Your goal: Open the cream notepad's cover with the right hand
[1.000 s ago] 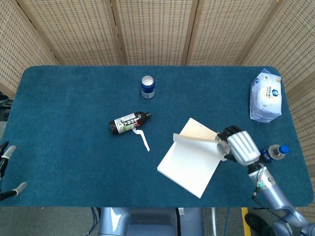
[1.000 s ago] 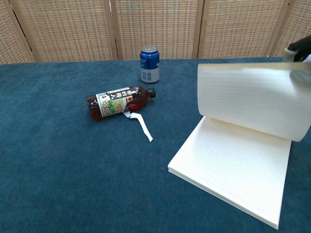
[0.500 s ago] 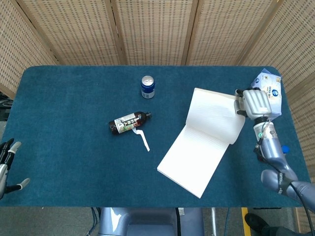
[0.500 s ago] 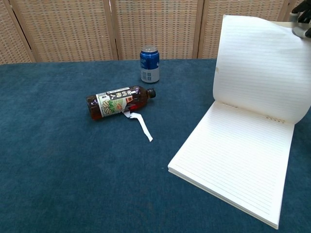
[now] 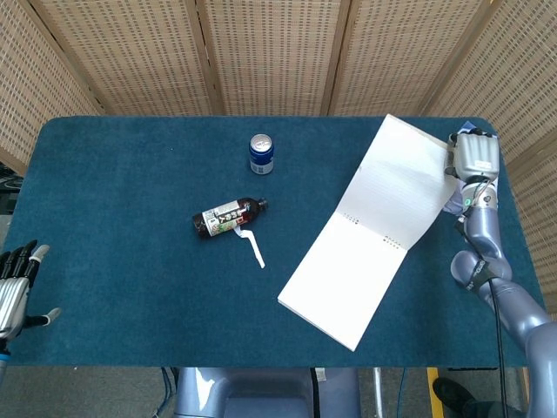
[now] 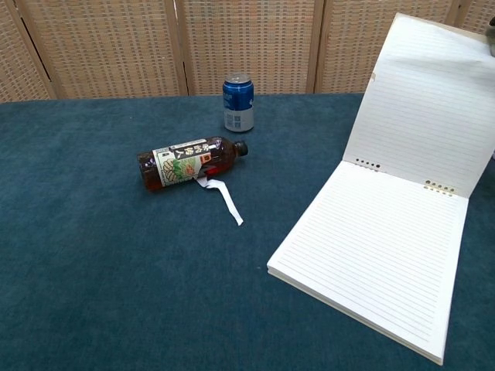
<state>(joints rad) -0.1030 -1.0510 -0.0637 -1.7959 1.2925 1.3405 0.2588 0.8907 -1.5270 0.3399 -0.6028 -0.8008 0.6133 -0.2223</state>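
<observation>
The cream notepad (image 5: 341, 286) lies at the table's right, its lined pages (image 6: 379, 270) exposed. Its cover (image 5: 398, 185) is flipped up and back from the binding holes, standing tilted toward the far right corner (image 6: 433, 108). My right hand (image 5: 474, 158) holds the cover's far edge, high near the table's back right; in the chest view it is almost wholly out of frame. At the lower left edge of the head view, my left hand (image 5: 14, 293) hangs off the table, fingers spread and holding nothing.
A blue can (image 5: 261, 154) (image 6: 238, 102) stands upright at the back centre. A brown bottle (image 5: 228, 217) (image 6: 186, 163) lies on its side with a white plastic strip (image 5: 253, 247) (image 6: 225, 199) beside it. Wicker screens (image 5: 270, 52) close the back.
My right hand has swung the cover from low over the pages up and back to the far right, laying the pad wide open. The left hand has sunk slightly and come further into view.
</observation>
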